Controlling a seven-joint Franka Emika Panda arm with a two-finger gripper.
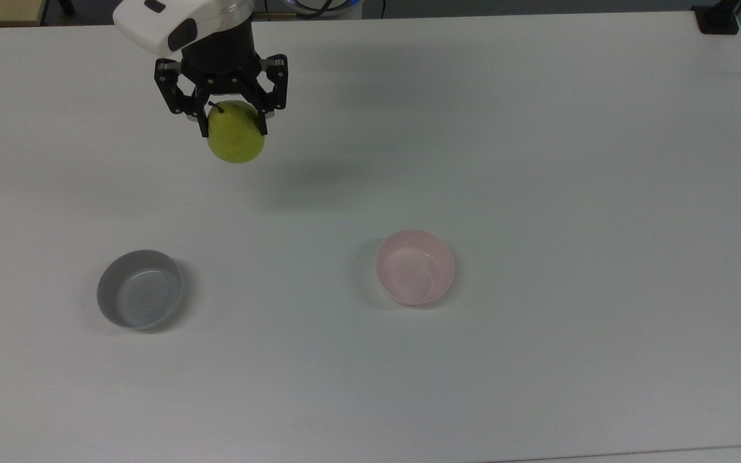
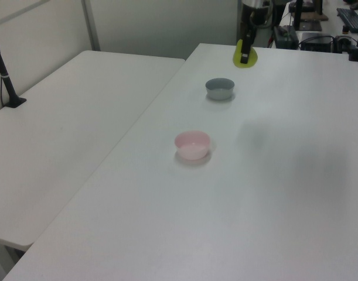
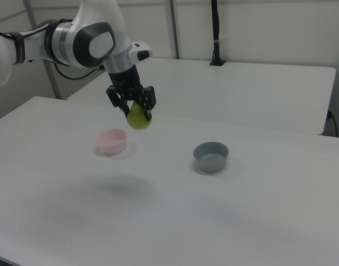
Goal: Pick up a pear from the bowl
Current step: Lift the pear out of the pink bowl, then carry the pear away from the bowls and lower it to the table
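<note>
My gripper [image 1: 234, 126] is shut on the yellow-green pear [image 1: 236, 139] and holds it high above the table, at the top view's upper left. The pear hangs stem-up between the black fingers, also seen as the pear [image 3: 138, 118] under the gripper [image 3: 137, 111] in the right view and the pear [image 2: 245, 58] at the far end of the table in the left view. The pale pink bowl [image 1: 415, 267] stands empty on the white table, far to the lower right of the pear in the top view. The same bowl [image 3: 113, 142] and bowl [image 2: 192, 144] show in both side views.
A grey bowl [image 1: 140, 289] sits empty at the top view's lower left, also the grey bowl [image 3: 211, 155] and grey bowl [image 2: 220, 88]. A second white table [image 2: 61, 134] adjoins on the left view's left. A black post [image 3: 216, 33] stands on the far table.
</note>
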